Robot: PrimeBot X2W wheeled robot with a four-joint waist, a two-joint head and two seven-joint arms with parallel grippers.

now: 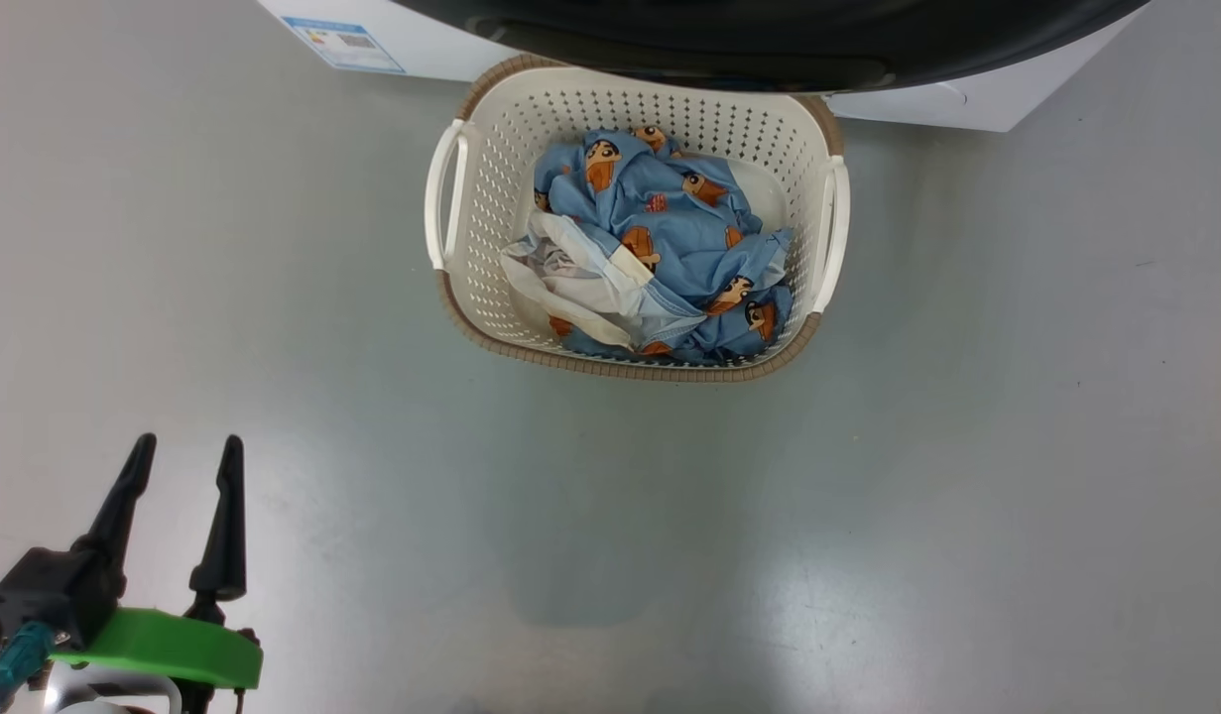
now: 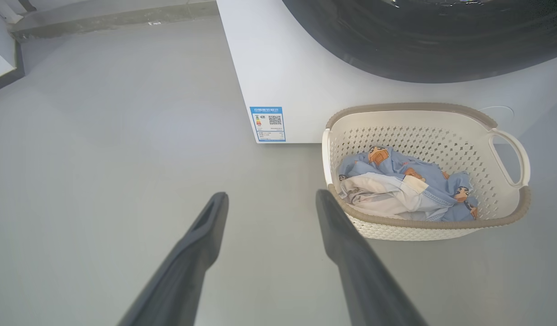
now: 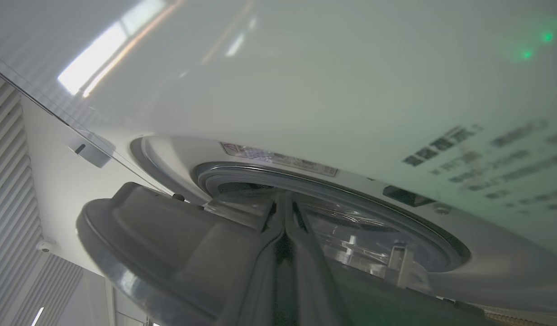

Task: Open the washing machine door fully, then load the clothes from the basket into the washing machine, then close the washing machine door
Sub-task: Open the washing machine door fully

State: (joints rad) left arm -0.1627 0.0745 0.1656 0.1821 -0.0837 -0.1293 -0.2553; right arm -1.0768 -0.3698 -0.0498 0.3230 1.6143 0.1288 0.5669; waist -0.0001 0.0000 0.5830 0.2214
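Lower left, our left end effector (image 1: 189, 442) hangs released above the floor (image 1: 273, 297), clear of the work. At centre, the clothes (image 1: 670, 218) lie in the basket (image 1: 630, 369), which sits against the washing machine (image 1: 412, 40) beneath its door (image 1: 769, 30). In the right wrist view, our right end effector (image 3: 285, 203) is clenched empty and points between the door's grey inner face and the drum (image 3: 350, 235), apparently to push the door wider.

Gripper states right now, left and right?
Left gripper: open, holding nothing.
Right gripper: closed, fingers pressed together, nothing seen between them.
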